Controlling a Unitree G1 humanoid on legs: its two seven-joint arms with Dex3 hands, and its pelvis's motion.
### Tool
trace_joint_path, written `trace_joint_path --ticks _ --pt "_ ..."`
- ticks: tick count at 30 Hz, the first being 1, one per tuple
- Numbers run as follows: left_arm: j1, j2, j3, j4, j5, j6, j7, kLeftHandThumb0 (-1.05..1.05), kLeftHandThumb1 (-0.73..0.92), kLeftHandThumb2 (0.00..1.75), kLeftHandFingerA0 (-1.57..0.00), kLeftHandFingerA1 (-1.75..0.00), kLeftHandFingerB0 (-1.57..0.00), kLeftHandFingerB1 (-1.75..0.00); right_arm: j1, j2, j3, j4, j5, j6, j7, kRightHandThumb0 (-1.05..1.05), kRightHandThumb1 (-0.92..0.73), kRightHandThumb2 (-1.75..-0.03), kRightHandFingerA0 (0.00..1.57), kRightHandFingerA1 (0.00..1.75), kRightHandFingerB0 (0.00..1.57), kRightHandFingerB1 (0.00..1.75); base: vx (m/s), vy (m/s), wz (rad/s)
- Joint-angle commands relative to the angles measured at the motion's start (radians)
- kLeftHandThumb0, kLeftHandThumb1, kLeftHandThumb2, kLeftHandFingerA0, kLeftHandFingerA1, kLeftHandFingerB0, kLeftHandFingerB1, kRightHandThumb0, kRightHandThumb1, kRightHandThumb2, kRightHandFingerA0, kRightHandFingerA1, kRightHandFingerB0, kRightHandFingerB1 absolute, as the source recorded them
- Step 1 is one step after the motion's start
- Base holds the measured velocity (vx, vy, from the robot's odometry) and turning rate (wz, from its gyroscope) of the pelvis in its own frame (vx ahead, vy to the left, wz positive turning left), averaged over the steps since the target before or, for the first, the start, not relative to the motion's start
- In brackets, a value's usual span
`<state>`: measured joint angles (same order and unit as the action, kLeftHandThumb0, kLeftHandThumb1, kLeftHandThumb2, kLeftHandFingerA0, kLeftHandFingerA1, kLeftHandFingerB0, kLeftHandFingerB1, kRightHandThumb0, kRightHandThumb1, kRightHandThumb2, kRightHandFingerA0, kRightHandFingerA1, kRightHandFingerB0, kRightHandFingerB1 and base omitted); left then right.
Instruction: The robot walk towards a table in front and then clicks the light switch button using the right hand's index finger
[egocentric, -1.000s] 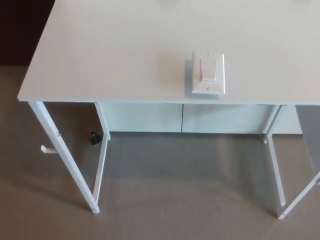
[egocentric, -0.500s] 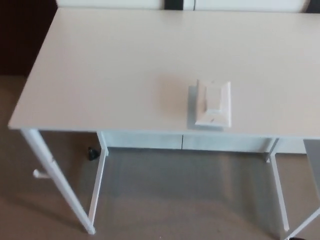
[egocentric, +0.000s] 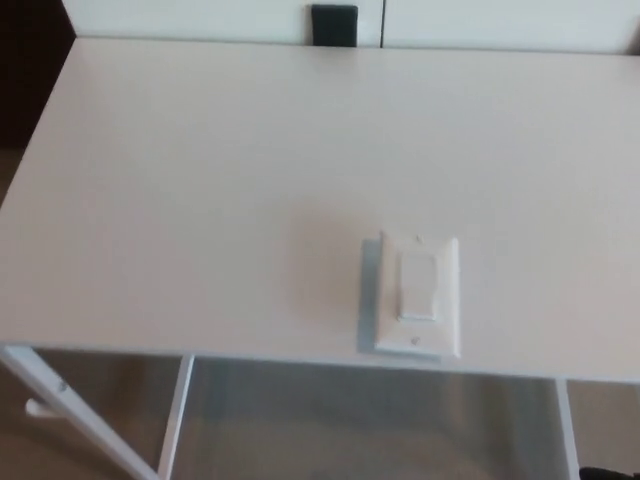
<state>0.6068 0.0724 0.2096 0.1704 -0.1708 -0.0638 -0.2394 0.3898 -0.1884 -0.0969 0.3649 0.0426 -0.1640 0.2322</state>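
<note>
Only the tip of the right hand is showing in the frame, so the hands' state is unknown. White light switch (egocentric: 416, 296) is lying in the lower centre, near the table (egocentric: 180, 200) front edge; pressing is not yet done.

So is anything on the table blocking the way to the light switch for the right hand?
Nothing visible does. The light switch lies flat near the front edge of the white table, with bare tabletop all around it. Only the tip of the right hand is in view, so the right hand's own path cannot be judged.
</note>
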Motion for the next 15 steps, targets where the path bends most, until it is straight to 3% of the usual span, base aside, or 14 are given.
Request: trace_joint_path --ticks 1,5,9,15 --pt "0.004 0.012 0.013 0.012 -0.002 -0.026 0.000 -0.18 0.69 0.62 -0.22 -0.38 -0.22 -0.33 0.009 -0.005 0.002 -0.011 -0.003 0.023 -0.004 -0.22 -0.52 -0.59 0.52 0.43 0.45 0.40 0.23 0.295 -0.43" --pt "0.012 0.013 0.015 -0.009 -0.003 -0.011 0.004 -0.16 0.70 0.61 -0.22 -0.38 -0.23 -0.33 0.009 -0.008 0.008 -0.010 -0.005 0.015 0.005 -0.15 -0.56 -0.56 0.55 0.41 0.45 0.38 0.20 0.243 -0.09" --pt "0.002 0.015 0.014 -0.011 -0.002 -0.015 0.005 -0.14 0.71 0.61 -0.21 -0.38 -0.22 -0.33 -0.013 -0.003 0.006 0.006 0.004 0.019 0.008 -0.21 -0.52 -0.60 0.52 0.43 0.43 0.40 0.00 -0.003 -0.02" --pt "0.010 0.014 0.019 -0.020 -0.010 -0.013 0.001 -0.14 0.71 0.61 -0.21 -0.37 -0.23 -0.33 -0.001 -0.002 0.014 -0.017 0.000 0.025 0.010 -0.16 -0.56 -0.56 0.54 0.41 0.45 0.38 -0.15 -0.192 0.07"
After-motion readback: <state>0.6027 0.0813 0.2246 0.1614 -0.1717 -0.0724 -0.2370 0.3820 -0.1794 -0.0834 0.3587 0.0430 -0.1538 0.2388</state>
